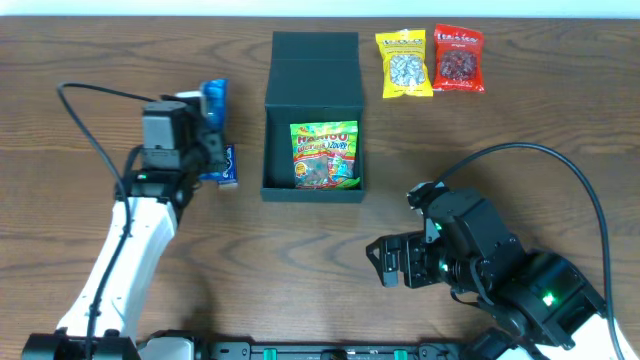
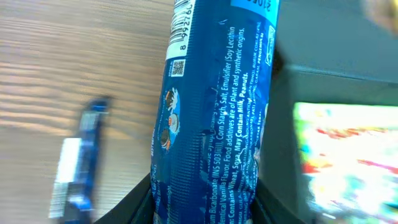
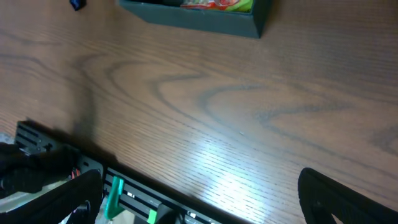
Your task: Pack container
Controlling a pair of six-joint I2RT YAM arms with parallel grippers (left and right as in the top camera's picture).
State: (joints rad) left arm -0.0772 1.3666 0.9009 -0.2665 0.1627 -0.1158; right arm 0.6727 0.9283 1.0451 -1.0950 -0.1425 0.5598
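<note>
The container (image 1: 312, 110) is a dark box at the table's middle, with its flap lid open toward the back. A colourful candy packet (image 1: 324, 155) lies inside it. My left gripper (image 1: 210, 122) is left of the container, shut on a blue snack packet (image 1: 213, 100) and holding it above the table. In the left wrist view the packet (image 2: 214, 112) fills the space between the fingers (image 2: 205, 208), with the container (image 2: 336, 74) at the right. My right gripper (image 1: 390, 262) is open and empty near the front edge. Its wide-open jaws (image 3: 199, 199) face the container (image 3: 205, 15).
A second blue packet (image 1: 228, 165) lies on the table under the left gripper, also seen in the left wrist view (image 2: 81, 162). A yellow packet (image 1: 404, 63) and a red packet (image 1: 459, 59) lie at the back right of the container.
</note>
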